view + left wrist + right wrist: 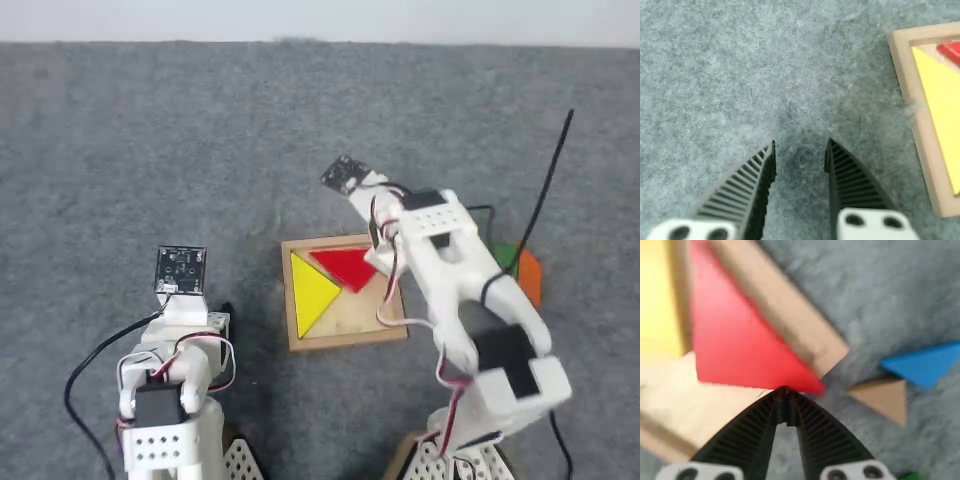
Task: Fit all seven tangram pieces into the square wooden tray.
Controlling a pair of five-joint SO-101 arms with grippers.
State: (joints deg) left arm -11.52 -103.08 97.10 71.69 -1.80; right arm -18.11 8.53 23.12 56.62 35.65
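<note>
The square wooden tray [345,341] lies on the grey carpet between the arms. A yellow triangle [311,289] and a red triangle [346,265] lie inside it. My right gripper [786,398] is shut, its tips touching the red triangle [735,345] at the corner nearest the tray rim [785,320]; that corner seems to lap over the rim. From above, the right gripper [378,252] hangs over the tray's far right part. My left gripper [801,150] stands open over bare carpet, left of the tray [905,90], holding nothing.
A blue piece [925,362] and a tan triangle [882,395] lie on the carpet just outside the tray's corner. Green [505,256] and orange [529,277] pieces sit to the right, partly under the right arm. A black cable [545,185] runs beside them.
</note>
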